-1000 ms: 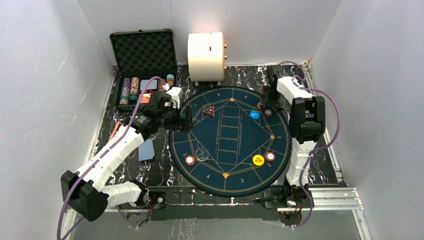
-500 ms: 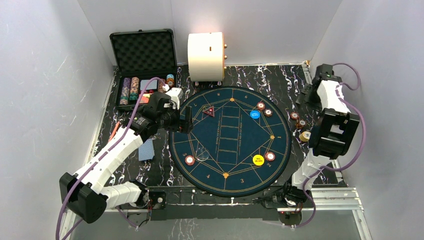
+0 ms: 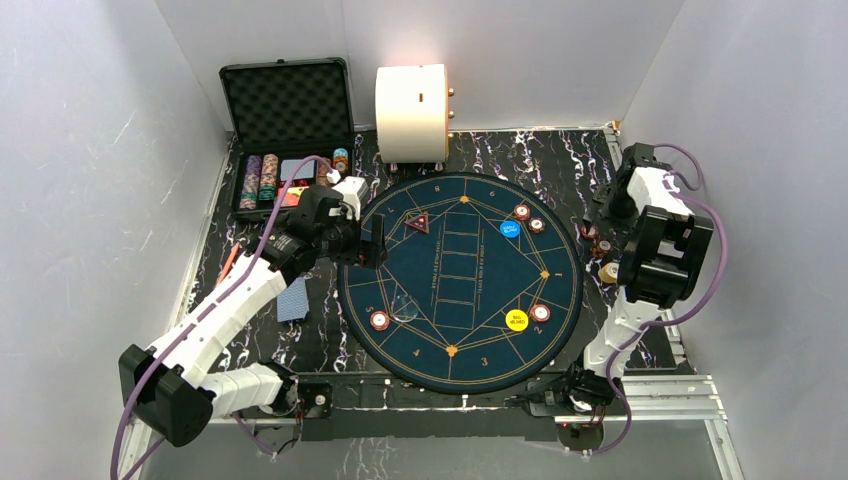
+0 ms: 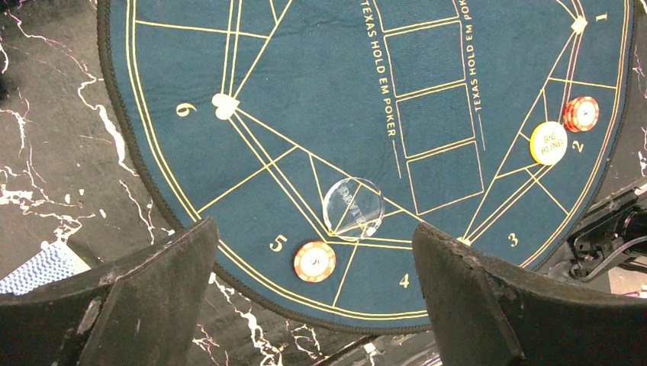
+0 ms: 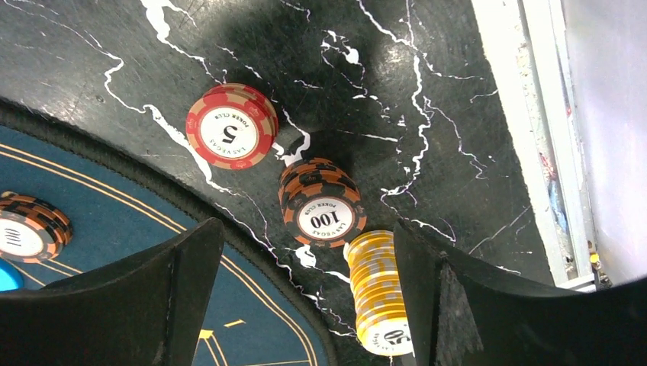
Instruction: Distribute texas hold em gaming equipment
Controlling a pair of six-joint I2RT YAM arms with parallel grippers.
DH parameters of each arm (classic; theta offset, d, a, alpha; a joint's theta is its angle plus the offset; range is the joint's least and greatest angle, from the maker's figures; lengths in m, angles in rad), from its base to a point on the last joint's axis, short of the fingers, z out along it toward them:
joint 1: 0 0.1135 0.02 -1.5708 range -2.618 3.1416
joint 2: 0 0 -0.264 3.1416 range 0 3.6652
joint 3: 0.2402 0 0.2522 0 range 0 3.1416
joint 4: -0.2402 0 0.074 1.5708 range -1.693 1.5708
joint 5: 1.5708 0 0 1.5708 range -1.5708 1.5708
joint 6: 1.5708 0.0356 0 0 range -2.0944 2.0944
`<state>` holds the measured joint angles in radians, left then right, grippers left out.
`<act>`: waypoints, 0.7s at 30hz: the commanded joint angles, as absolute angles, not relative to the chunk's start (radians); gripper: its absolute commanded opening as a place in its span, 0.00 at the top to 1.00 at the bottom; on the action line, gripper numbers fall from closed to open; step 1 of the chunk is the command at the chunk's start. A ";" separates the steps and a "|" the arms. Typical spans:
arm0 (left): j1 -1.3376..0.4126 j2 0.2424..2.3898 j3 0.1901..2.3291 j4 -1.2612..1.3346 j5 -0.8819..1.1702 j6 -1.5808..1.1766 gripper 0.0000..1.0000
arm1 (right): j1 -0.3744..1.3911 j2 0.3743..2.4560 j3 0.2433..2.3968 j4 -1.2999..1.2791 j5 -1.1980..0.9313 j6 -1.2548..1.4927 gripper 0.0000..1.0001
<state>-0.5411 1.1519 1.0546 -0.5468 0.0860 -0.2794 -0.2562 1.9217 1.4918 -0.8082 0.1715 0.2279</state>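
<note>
A: The left gripper [image 4: 314, 232]?
B: Spread, empty, over the mat [image 4: 305, 91], near a chip [image 4: 315, 261] by seat 5.
A: And the right gripper [image 5: 307, 229]?
B: Spread too (nothing pinched), above three chip stacks [image 5: 320, 202] beside the mat.

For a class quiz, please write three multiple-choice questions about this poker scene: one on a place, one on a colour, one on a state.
1. Where does the 100 chip stack stand, relative to the round mat? A on it; B beside it, on the marble table; C under it.
2. What colour is the Big Blind button? A yellow; B green; C white.
3. How is the left gripper? A shut on a card; B shut on a chip; C open, empty.
Answers: B, it stands on marble, off the mat; A, its face is yellow; C, its jaws stand wide apart, empty.
</note>
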 commanded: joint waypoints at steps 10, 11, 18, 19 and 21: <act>-0.548 1.131 1.046 -0.545 0.084 -0.265 0.02 | -0.262 1.960 1.454 -0.761 0.158 0.218 0.18; -0.548 1.131 1.046 -0.545 0.084 -0.265 0.02 | -0.262 1.958 1.451 -0.759 0.161 0.218 0.19; -0.550 1.135 1.046 -0.544 0.082 -0.264 0.02 | -0.262 1.957 1.435 -0.752 0.183 0.222 0.26; -0.552 1.132 1.045 -0.546 0.081 -0.264 0.02 | -0.262 1.958 1.436 -0.752 0.184 0.222 0.27; -0.552 1.131 1.043 -0.547 0.079 -0.263 0.02 | -0.262 1.960 1.435 -0.752 0.186 0.223 0.30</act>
<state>-0.5465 1.1519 1.0542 -0.5468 0.0856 -0.2783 -0.2558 1.9572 1.4395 -0.7666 0.1646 0.2287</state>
